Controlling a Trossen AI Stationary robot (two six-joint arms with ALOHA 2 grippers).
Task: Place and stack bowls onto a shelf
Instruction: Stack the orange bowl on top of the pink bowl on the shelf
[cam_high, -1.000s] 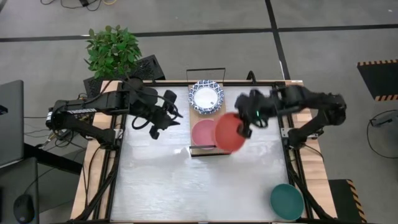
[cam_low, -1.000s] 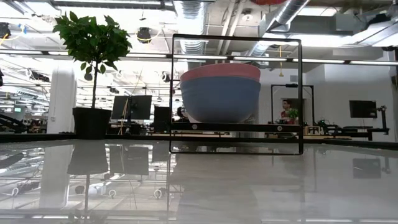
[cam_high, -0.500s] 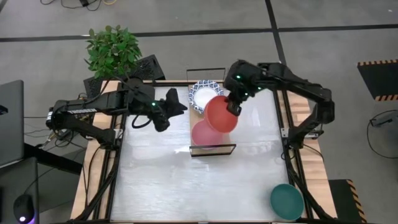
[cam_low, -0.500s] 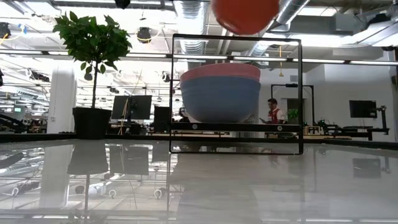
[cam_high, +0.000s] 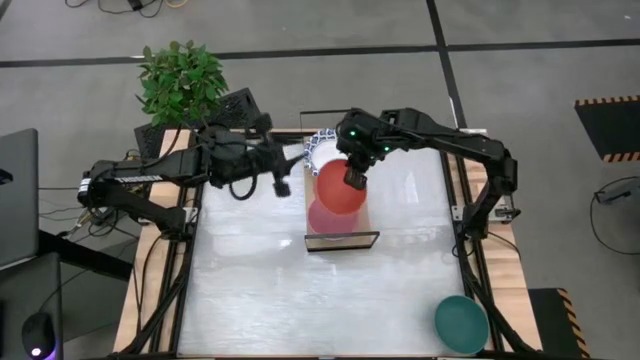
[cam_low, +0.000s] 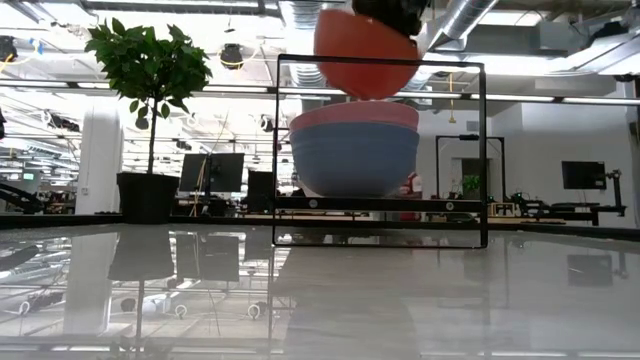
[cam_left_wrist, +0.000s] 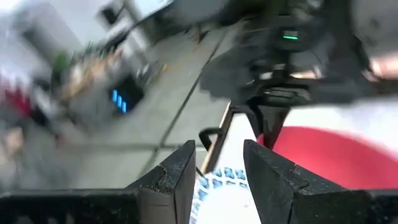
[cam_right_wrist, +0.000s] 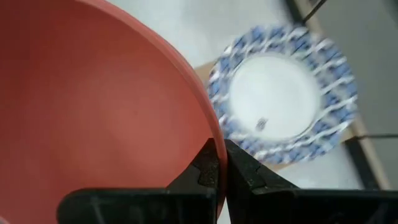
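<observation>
A red bowl (cam_high: 338, 188) hangs over the shelf (cam_high: 364, 222), just above a pink bowl (cam_low: 354, 114) that sits nested in a slate-blue bowl (cam_low: 354, 160) on the board. My right gripper (cam_high: 352, 174) is shut on the red bowl. A white bowl with a blue patterned rim (cam_high: 320, 150) rests on the shelf's far end. A dark green bowl (cam_high: 461, 322) stands at the table's near right corner. My left gripper (cam_high: 282, 182) hovers open, left of the shelf, with nothing between its fingers (cam_left_wrist: 183, 171). My right gripper pinches the red bowl's rim (cam_right_wrist: 211, 140) on its far right side, one finger inside the bowl and one outside. The fingers slant down from above. The bowl hangs clear of the pink bowl below it, mouth up and a little tilted (cam_low: 365, 60).
A potted plant (cam_high: 182, 80) stands beyond the table's far left corner. Black wire frames (cam_low: 380, 150) rise at the shelf's short ends. Bare table lies on the near side of the shelf.
My right gripper has carried the red bowl from the shelf's right side toward the table's far left, over the shelf, and lowered it toward the pink bowl. My left gripper has rolled about its wrist and risen a little beside the shelf.
</observation>
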